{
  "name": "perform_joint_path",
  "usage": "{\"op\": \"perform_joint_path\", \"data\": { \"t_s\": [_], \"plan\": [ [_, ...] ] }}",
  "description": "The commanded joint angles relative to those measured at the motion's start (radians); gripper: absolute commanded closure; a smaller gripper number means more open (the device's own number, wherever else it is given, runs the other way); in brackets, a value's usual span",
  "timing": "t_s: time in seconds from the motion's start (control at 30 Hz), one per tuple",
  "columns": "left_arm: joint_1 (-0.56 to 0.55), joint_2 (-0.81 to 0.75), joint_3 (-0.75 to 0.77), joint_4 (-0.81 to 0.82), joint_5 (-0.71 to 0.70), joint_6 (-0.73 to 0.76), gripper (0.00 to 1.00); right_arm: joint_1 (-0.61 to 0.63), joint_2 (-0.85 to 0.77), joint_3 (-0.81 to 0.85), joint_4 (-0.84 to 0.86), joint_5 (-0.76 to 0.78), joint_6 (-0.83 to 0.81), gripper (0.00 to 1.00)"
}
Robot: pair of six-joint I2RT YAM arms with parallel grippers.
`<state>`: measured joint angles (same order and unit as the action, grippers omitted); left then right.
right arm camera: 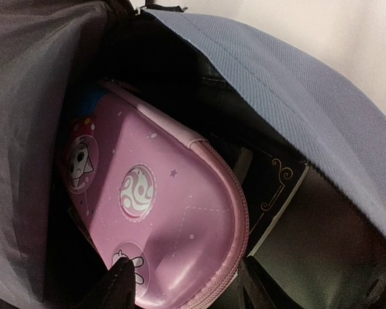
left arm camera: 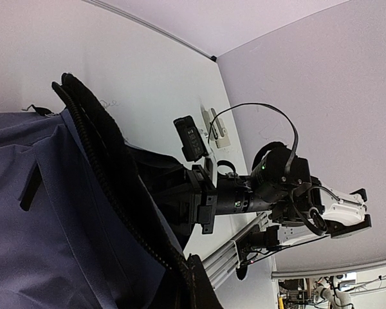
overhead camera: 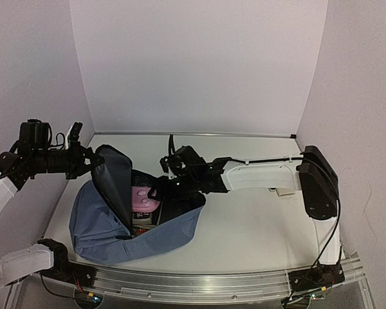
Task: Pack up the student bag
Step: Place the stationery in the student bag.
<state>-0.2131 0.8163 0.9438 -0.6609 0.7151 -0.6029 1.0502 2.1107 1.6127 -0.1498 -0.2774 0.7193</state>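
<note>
left gripper [overhead camera: 85, 159] is at the far left, clamped shut on the raised rim of the student bag [overhead camera: 103, 225], holding the flap up so the mouth gapes toward the right. the bag lies on its side on the left half of the white table [overhead camera: 257, 225], slate-blue shell down and dark lining showing. in my left wrist view i get the blue fabric [left arm camera: 51, 225] and the black zipper edge [left arm camera: 109, 187] running across.

inside the mouth sits 1 pink pencil case [overhead camera: 143, 197] with cartoon prints, resting against the lining. beside it, to its right, is a dark book [right arm camera: 280, 187] with a gold curled corner ornament.

right gripper [overhead camera: 159, 188] is reached into the opening from the right. in the right wrist view its 2 fingers [right arm camera: 119, 286] stand partly apart on either side of the case's rounded end [right arm camera: 161, 219]; i cannot tell if they press on it.
</note>
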Motion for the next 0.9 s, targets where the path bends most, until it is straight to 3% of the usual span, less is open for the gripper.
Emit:
{"op": "perform_joint_path", "data": {
  "t_s": [0.0,0.63,0.87],
  "plan": [
    [0.003,-0.020,0.005,0.101,0.009,0.000,1.00,0.009,0.037,0.077,0.022,-0.031,-0.001,0.46],
    [0.003,0.014,-0.014,0.154,0.038,-0.017,1.00,0.049,0.175,0.247,0.122,-0.136,0.047,0.48],
    [0.003,0.029,-0.001,0.168,0.044,-0.021,1.00,0.045,0.055,0.147,0.126,0.015,0.013,0.42]
  ]
}}
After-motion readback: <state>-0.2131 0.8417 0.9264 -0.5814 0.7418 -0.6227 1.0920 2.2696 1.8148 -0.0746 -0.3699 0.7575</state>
